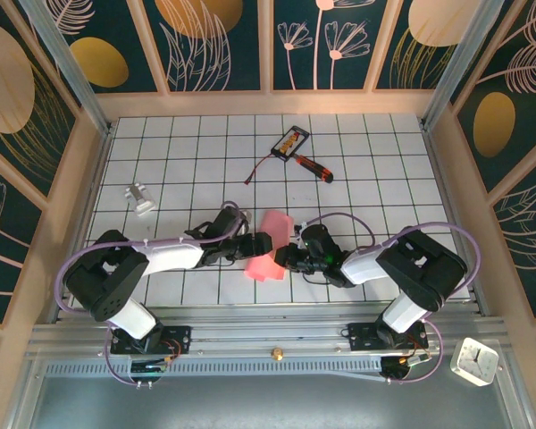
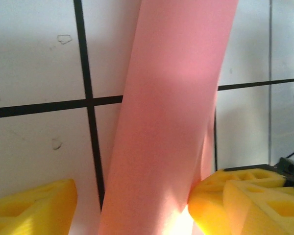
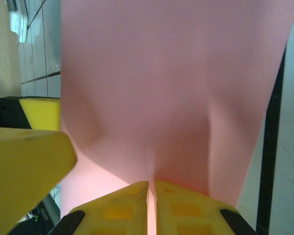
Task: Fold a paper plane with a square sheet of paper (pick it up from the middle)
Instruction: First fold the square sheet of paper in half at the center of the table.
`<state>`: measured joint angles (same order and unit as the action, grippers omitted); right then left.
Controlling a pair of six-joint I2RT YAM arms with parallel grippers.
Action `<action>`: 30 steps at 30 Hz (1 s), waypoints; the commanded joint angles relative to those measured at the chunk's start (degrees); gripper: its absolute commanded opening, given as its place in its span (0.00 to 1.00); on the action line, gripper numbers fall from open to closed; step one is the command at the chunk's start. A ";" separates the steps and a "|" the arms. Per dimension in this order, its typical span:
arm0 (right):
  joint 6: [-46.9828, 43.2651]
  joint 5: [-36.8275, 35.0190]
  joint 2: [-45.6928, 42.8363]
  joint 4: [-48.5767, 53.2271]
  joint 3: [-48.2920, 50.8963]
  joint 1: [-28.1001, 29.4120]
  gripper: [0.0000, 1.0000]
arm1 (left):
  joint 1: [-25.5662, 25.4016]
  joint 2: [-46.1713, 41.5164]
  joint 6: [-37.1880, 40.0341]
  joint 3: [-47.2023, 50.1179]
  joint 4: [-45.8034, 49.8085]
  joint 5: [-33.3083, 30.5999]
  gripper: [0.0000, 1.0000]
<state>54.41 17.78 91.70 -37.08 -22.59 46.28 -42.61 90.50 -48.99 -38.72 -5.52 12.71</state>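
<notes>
Pink square sheet of paper (image 3: 171, 88) pinched in right claw (image 3: 151, 198); left claw (image 2: 132, 208) spread.

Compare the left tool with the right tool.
The left tool stands open, fingers apart either side of the pink paper; the right tool is shut, pinching that paper. The left tool sits left of the paper, the right tool right of it. Both have yellow fingers.
</notes>
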 commanded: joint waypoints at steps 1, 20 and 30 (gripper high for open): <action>0.70 -1.34 0.75 -2.03 0.97 0.57 0.12 | -1.30 1.70 3.94 -3.14 10.79 -3.55 0.75; -13.09 -1.21 -16.30 18.80 -1.71 -6.82 0.24 | -3.96 -0.91 -7.85 1.55 -7.35 6.06 0.34; -15.57 1.48 -18.55 23.28 -3.55 -11.94 0.35 | -3.93 0.97 -7.13 3.28 -8.44 6.41 0.29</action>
<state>40.34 18.33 71.44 -15.68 -24.29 33.85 -46.46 90.74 -55.66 -35.53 -12.36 18.65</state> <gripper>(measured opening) 0.344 0.292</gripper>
